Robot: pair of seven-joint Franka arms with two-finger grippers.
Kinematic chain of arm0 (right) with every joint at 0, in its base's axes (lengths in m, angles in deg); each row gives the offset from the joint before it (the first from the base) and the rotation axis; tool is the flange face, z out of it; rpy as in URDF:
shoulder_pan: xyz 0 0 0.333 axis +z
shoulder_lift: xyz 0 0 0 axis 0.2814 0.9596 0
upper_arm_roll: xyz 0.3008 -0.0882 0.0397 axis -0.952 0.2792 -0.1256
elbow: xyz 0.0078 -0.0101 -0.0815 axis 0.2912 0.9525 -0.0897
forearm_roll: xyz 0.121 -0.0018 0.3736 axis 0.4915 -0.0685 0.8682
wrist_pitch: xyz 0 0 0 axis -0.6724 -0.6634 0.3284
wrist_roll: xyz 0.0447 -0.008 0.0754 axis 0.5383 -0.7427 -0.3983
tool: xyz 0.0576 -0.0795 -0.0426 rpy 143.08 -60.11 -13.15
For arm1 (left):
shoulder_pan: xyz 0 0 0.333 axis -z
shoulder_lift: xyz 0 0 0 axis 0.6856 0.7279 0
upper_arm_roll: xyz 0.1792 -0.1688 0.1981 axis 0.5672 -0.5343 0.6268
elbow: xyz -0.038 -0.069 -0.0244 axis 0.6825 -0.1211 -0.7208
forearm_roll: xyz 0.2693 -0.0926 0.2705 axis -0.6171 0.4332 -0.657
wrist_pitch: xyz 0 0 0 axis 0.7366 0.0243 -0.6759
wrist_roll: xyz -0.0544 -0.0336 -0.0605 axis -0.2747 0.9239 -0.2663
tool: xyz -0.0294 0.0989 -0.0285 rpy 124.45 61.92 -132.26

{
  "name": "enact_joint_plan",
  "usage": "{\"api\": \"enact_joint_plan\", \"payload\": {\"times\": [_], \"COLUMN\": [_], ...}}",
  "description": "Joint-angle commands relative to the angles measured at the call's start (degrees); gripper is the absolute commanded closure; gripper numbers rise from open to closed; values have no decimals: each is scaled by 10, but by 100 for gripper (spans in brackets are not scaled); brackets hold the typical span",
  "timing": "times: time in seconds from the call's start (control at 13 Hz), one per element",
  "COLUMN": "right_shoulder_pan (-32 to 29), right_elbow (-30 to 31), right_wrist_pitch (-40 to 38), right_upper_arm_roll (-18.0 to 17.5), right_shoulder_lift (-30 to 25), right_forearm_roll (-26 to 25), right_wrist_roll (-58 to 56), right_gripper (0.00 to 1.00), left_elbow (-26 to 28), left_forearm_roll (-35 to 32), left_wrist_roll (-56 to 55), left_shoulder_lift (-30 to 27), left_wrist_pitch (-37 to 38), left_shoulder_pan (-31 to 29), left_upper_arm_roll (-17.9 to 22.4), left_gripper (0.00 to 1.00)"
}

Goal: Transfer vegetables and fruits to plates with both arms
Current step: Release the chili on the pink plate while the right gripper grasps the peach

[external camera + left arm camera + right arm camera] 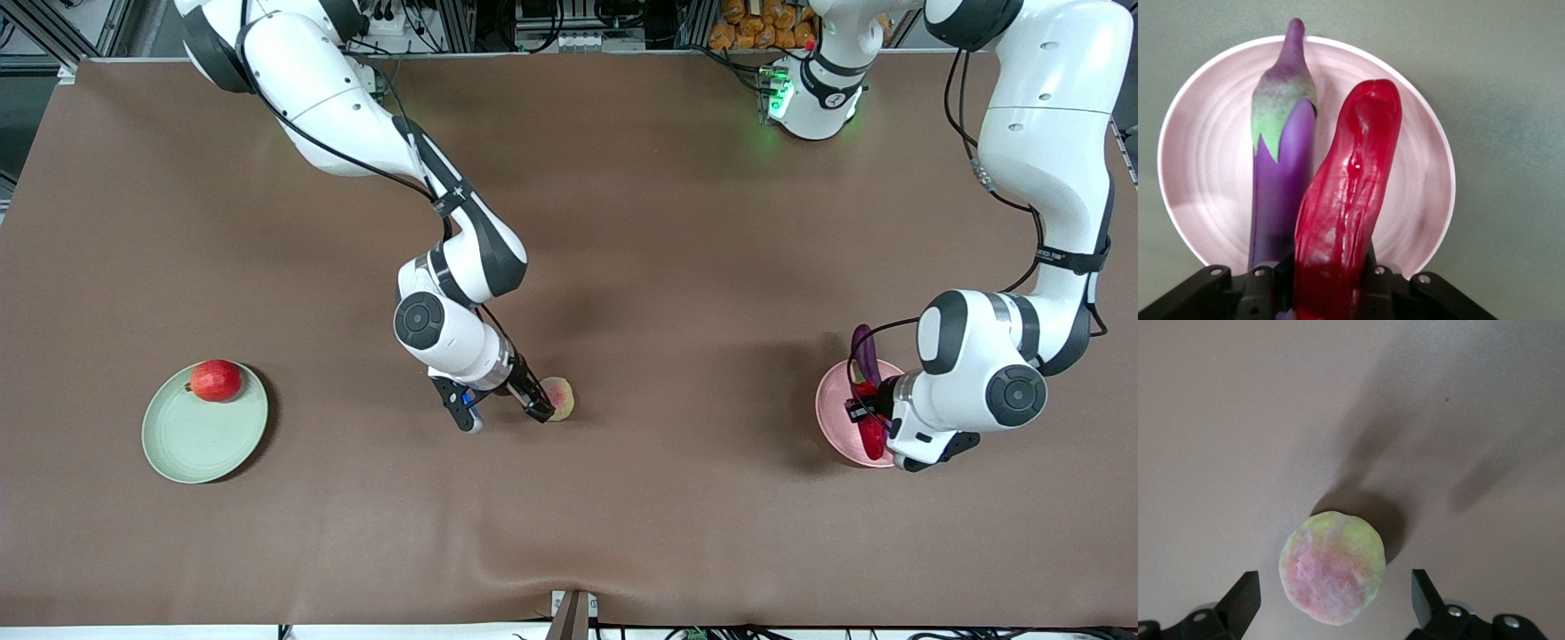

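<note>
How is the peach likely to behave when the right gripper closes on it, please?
The peach looks round with no flat face, so it may roll on the brown table if one finger touches first. Its matte skin probably grips well. The open right gripper straddles it evenly, which should limit that.

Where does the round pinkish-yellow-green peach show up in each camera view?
Front view: round pinkish-yellow-green peach on the brown tablecloth mid-table, beside the right end effector.
Left wrist view: not in it.
Right wrist view: peach low in the picture, between the open fingers.
Shared landmark: the right end effector's black fingers near it.
</note>
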Motion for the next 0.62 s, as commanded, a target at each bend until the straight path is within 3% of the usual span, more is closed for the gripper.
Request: {"api": "enact_joint_plan", "payload": {"times": [0.0, 0.08, 0.23, 0.31, 0.39, 0.46, 0.54], "right_shoulder_pan": [23, 26, 32, 34, 36, 36, 32], "right_elbow": [-16, -21, -28, -28, -27, -26, -26], "right_wrist_pitch": [37, 46, 48, 49, 52, 51, 46], "right_upper_arm_roll": [7, 7, 8, 8, 9, 9, 9], "right_shoulder_lift": [24, 33, 44, 48, 52, 53, 51], "right_forearm_roll": [7, 7, 4, 3, 3, -3, -4], "right_wrist_roll": [26, 28, 28, 28, 28, 26, 22], "right_gripper": [0, 0, 0, 9, 21, 46, 82], "left_elbow": [-3, -4, -5, -6, -9, -28, -58], "left_forearm_roll": [9, 7, 6, 6, 6, 6, 3], "left_wrist_roll": [-4, -4, 1, 1, -3, -4, -2], "left_shoulder_lift": [3, 6, 5, 4, 1, -1, -2], "left_wrist_pitch": [-1, -2, -3, -3, -3, 0, 9], "left_shoulder_pan": [2, 1, 0, 1, 2, 8, 8], "left_upper_arm_roll": [-4, -4, -4, -4, -4, -4, -7], "left_gripper": [22, 0, 0, 0, 0, 0, 0]}}
